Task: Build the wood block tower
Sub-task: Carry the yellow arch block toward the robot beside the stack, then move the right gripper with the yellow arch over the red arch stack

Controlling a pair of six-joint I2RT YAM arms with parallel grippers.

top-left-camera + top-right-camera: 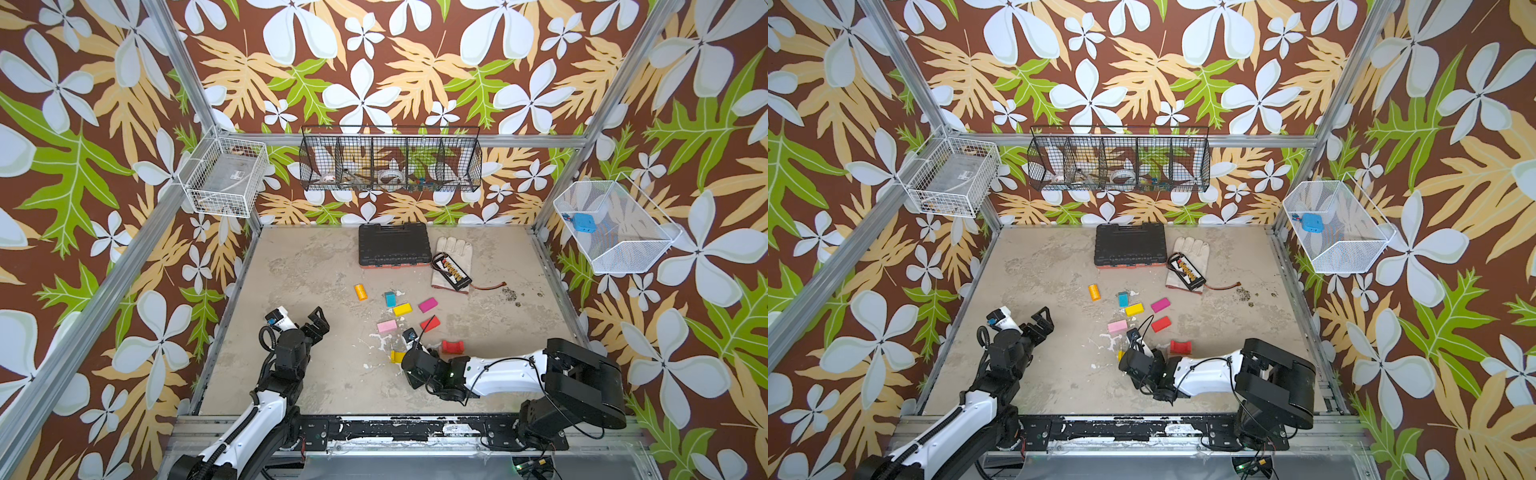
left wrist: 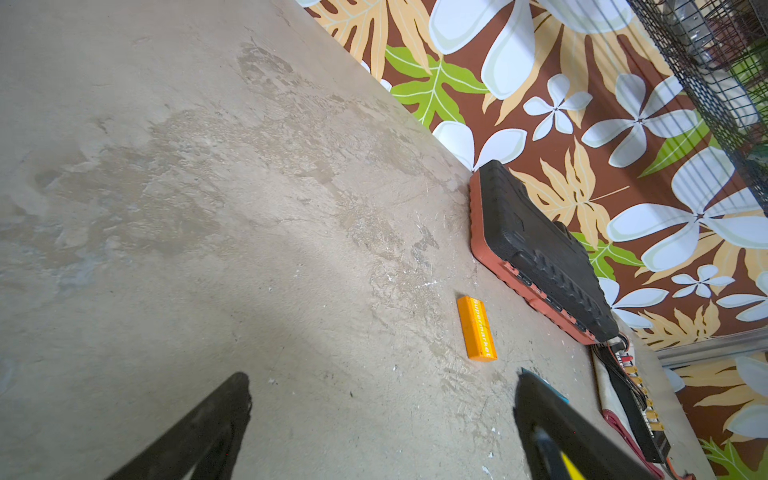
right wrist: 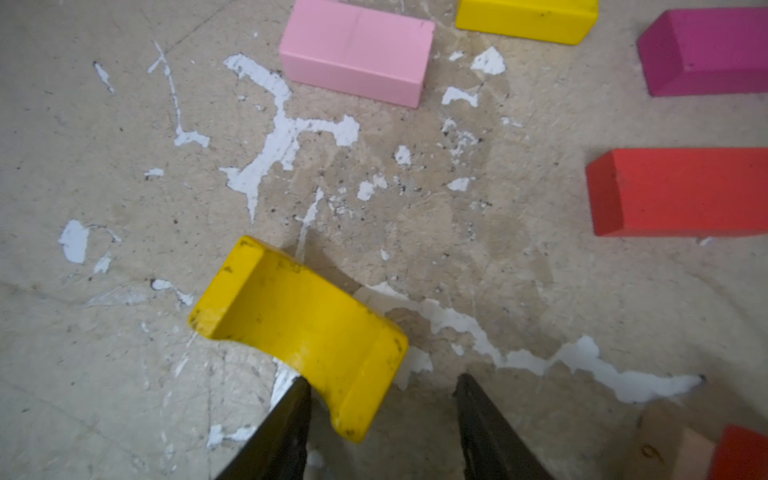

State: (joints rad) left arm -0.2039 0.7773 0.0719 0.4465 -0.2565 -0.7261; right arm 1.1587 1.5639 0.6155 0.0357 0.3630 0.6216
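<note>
The wooden blocks lie singly on the table, none stacked: orange (image 1: 360, 292), teal (image 1: 390, 299), yellow (image 1: 402, 309), magenta (image 1: 428, 304), pink (image 1: 387, 326), red (image 1: 430, 323) and a red arch (image 1: 452, 347). A yellow arch block (image 3: 299, 328) lies on the table with one end between the fingers of my right gripper (image 3: 384, 378). That gripper is open, with a clear gap at one finger. In a top view the arch (image 1: 396, 356) peeks out beside the right wrist. My left gripper (image 2: 383, 374) is open and empty, short of the orange block (image 2: 476, 328).
A black tool case (image 1: 394, 245) sits at the back of the table, with a glove (image 1: 455, 251) and a black-and-yellow battery pack (image 1: 453, 272) beside it. Wire baskets (image 1: 390, 160) hang on the back and side walls. White chipped patches mark the table (image 3: 286, 137).
</note>
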